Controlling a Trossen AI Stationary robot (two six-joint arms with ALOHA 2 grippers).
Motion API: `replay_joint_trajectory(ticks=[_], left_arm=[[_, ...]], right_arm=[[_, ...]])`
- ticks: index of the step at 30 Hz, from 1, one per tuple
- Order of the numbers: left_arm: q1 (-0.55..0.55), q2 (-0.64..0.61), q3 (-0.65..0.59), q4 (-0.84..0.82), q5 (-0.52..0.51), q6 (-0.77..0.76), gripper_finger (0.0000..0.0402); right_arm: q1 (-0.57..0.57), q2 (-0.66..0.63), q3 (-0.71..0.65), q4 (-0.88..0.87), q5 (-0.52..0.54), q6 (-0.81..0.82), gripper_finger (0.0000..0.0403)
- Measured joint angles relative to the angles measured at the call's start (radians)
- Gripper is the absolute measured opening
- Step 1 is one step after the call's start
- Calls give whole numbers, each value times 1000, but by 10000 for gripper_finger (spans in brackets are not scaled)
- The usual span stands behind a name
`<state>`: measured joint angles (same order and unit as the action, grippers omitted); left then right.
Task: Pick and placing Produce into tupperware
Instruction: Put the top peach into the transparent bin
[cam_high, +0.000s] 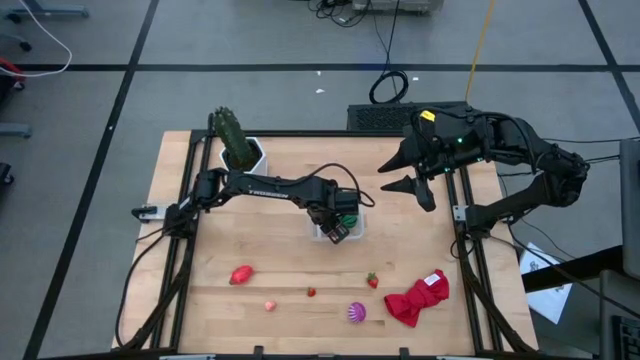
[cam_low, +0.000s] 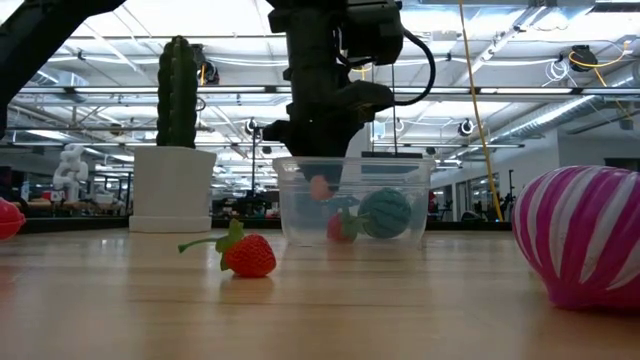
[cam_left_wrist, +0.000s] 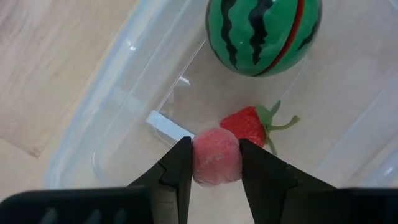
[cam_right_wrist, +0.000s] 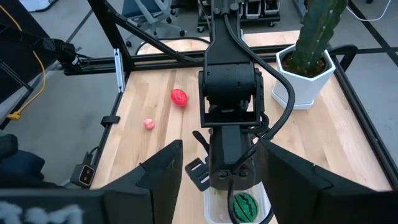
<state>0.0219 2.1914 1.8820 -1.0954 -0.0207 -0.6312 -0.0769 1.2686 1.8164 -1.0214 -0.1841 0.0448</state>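
My left gripper points down into the clear tupperware tub near the table's middle and is shut on a pink bit. On the tub's floor lie a green striped ball and a red strawberry. Near the front edge, on the table, are a red pepper-like piece, another pink bit, a tiny strawberry, a larger strawberry and a purple striped piece. My right gripper hovers open at the far right, touching nothing. My left gripper pinches the pink bit between its two fingers, one on each side. The fingers come from above, pointing down into the tub. The bit is held clear above the tub's floor, just over the strawberry.
A green cactus in a white hexagonal pot stands at the far left. A red cloth lies crumpled at the near right. Bare wood lies between the tub and the loose produce.
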Motion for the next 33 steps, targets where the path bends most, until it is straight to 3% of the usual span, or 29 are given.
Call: replay_joint_trajectory(ticks=[33], left_arm=[[0,0,0,-3,13,0,114]], right_arm=[[0,0,0,0,0,-4,196]])
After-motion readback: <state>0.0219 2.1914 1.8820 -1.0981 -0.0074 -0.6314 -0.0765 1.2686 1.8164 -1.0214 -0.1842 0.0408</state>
